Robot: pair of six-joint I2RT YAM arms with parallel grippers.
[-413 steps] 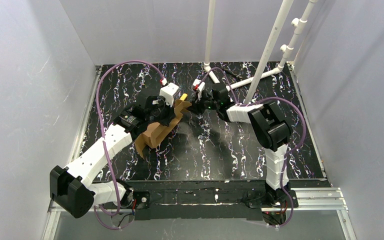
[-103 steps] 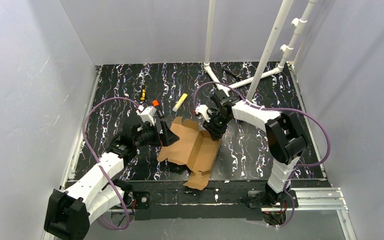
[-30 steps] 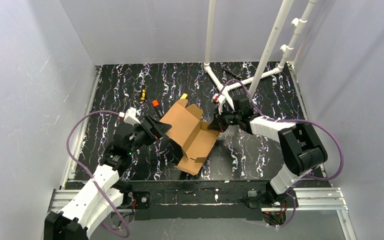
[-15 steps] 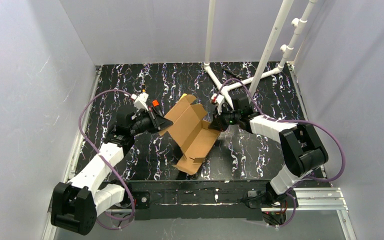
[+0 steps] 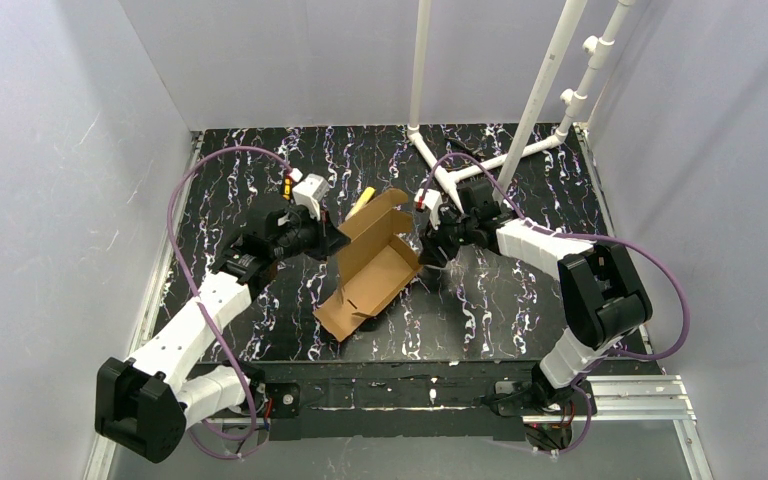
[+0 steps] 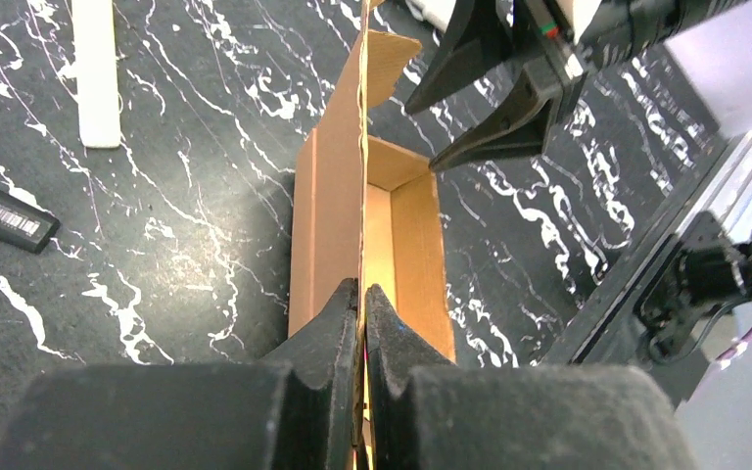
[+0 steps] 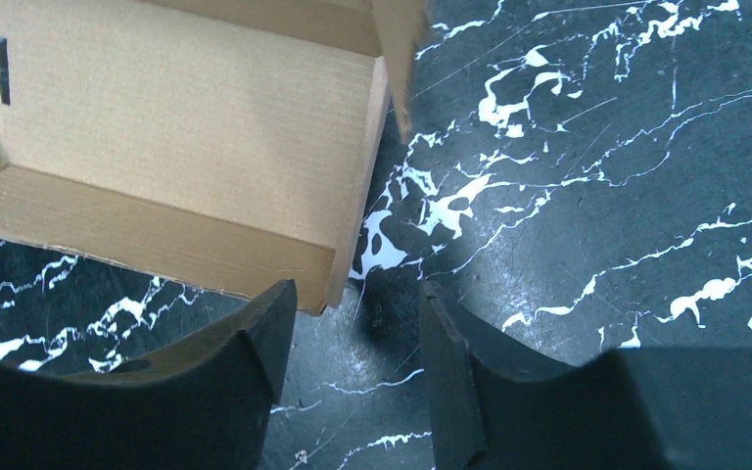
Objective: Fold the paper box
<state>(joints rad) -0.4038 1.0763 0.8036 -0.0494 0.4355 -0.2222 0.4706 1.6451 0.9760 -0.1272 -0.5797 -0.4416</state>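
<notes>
Since the frame half a second back, the paper box (image 5: pixel 368 272) has swung round, still a half-formed tray, and the grip on it has stayed with the left hand.

On the left, the left hand (image 5: pixel 332 240) is pinched tight on the box's raised left wall; its wrist view shows both fingers (image 6: pixel 338 313) pressed flat against the thin cardboard edge.

In the middle, the box sits on the counter (image 5: pixel 520 310) between the two arms. Its long axis runs diagonally from near-left to far-right, with the open side up and a loose flap standing at the far end.

On the right, the right hand (image 5: pixel 428 245) holds nothing. Its jaws stand apart, just beside the box's far-right corner, and its own camera shows that corner (image 7: pixel 348 279) near the left finger with bare counter in the gap.

The coming fold seems to turn on that corner. It lies just to the left of the right hand, which is the nearer one for the far end, while the left hand steadies the long wall.
</notes>
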